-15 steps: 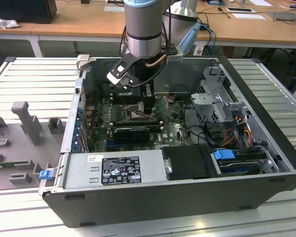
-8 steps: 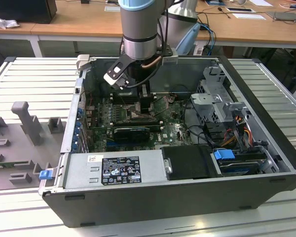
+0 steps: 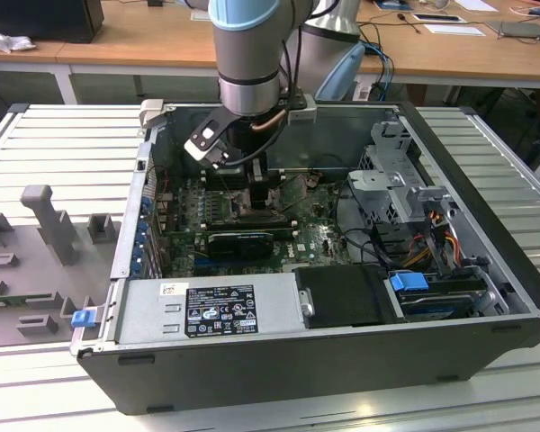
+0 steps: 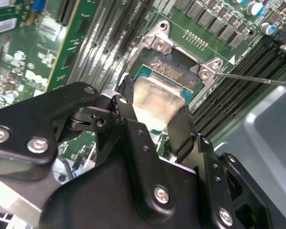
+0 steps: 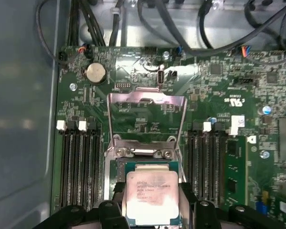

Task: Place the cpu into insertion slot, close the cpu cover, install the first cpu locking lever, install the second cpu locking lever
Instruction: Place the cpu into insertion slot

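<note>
- The pincer (image 4: 155, 106) is closed on two opposite edges of the cpu (image 5: 151, 196).
- The cpu is held flat, just over the insertion slot (image 4: 181, 59); whether it is seated cannot be told.
- The cpu cover (image 5: 147, 98) is swung up, open.
- The motherboard (image 5: 214, 81) lies inside the computer case (image 3: 342, 360) on the table (image 3: 36, 144).

cpu (image 5: 151, 198) in claw (image 5: 151, 193) over insertion slot (image 4: 174, 69), cpu cover (image 5: 147, 114) raised beside it
</note>
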`<state>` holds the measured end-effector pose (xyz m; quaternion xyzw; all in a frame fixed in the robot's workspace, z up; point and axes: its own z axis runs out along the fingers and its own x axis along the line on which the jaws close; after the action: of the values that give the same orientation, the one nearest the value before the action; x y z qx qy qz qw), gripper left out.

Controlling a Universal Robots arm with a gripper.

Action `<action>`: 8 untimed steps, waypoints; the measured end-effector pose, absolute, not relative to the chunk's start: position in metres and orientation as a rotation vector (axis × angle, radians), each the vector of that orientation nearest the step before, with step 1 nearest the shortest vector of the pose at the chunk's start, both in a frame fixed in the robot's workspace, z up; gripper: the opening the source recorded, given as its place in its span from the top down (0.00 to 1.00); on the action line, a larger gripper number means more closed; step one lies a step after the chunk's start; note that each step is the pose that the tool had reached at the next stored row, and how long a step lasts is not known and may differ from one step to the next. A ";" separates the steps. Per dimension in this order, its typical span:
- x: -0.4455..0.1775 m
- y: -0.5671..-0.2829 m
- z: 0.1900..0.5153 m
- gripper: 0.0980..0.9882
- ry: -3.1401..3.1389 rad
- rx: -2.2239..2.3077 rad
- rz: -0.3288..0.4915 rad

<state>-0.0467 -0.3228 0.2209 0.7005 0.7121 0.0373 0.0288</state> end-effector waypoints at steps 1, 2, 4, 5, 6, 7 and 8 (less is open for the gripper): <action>-0.047 -0.322 0.220 0.52 2.197 2.161 0.115; -0.048 -0.321 0.218 0.52 2.196 2.162 0.115; -0.048 -0.320 0.216 0.52 2.187 2.171 0.115; -0.048 -0.319 0.215 0.52 2.183 2.175 0.115; -0.048 -0.319 0.214 0.52 2.179 2.180 0.116; -0.048 -0.319 0.214 0.52 2.177 2.183 0.117; -0.050 -0.319 0.212 0.52 2.173 2.187 0.118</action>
<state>-0.0496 -0.3193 0.2121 0.7086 0.7041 0.0382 0.0280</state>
